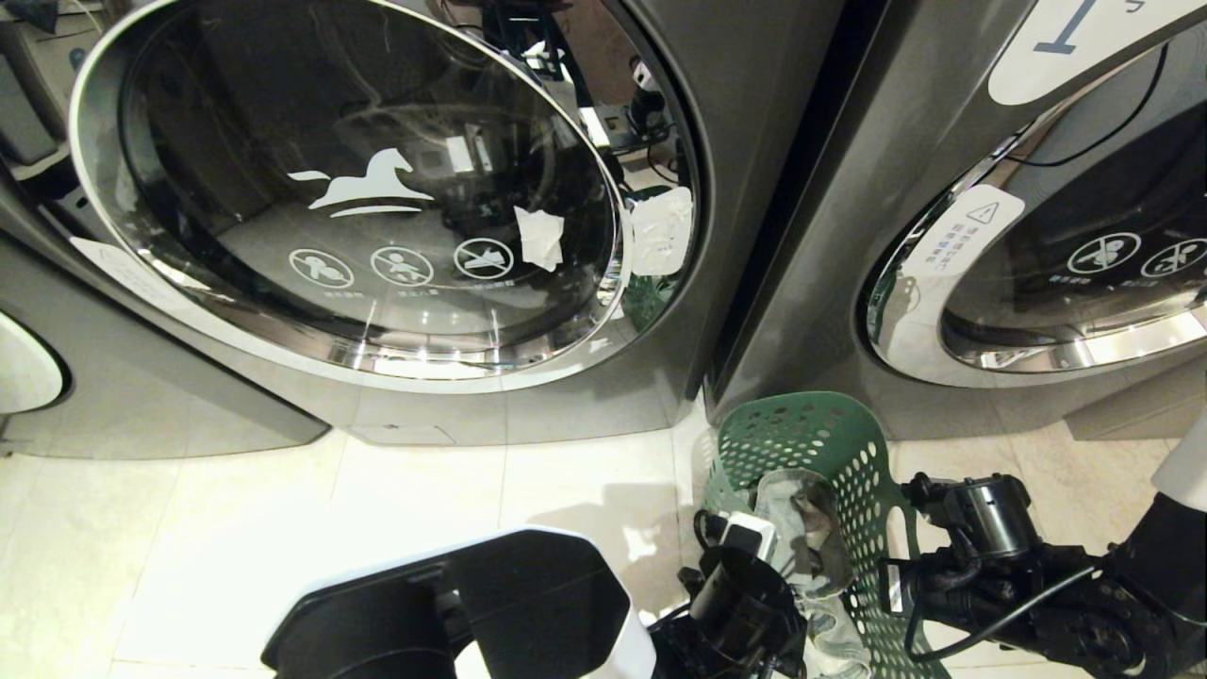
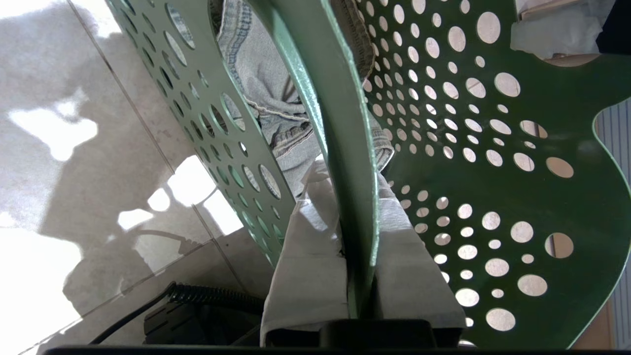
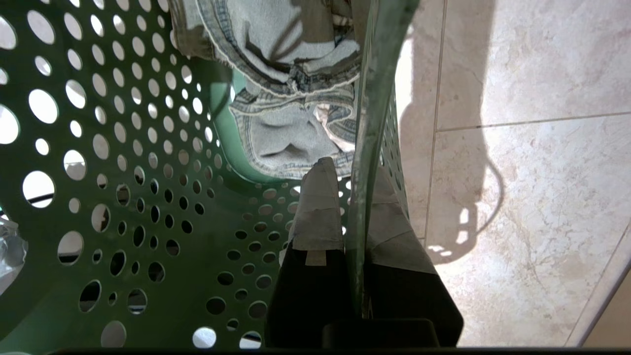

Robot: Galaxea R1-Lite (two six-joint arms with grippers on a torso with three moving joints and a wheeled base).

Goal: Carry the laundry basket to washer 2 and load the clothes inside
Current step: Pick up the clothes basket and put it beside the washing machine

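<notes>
Three front-loading washers stand side by side, the left washer (image 1: pixel 377 189), the middle washer and the right washer (image 1: pixel 1037 236), each with one round glass door. One green perforated laundry basket (image 1: pixel 830 443) sits on the tiled floor before them, holding one visible bundle of denim clothes (image 1: pixel 801 528). Three round warning icons (image 1: pixel 403 265) mark the middle door; two show on the right.

Cut off / hidden bits
Laundry basket (image 1: pixel 830 453) bottom runs off frame; clothes (image 1: pixel 801 514) partly behind the rim; right-hand washer (image 1: pixel 1037 236) door cropped; door-sticker text too small to read.
</notes>
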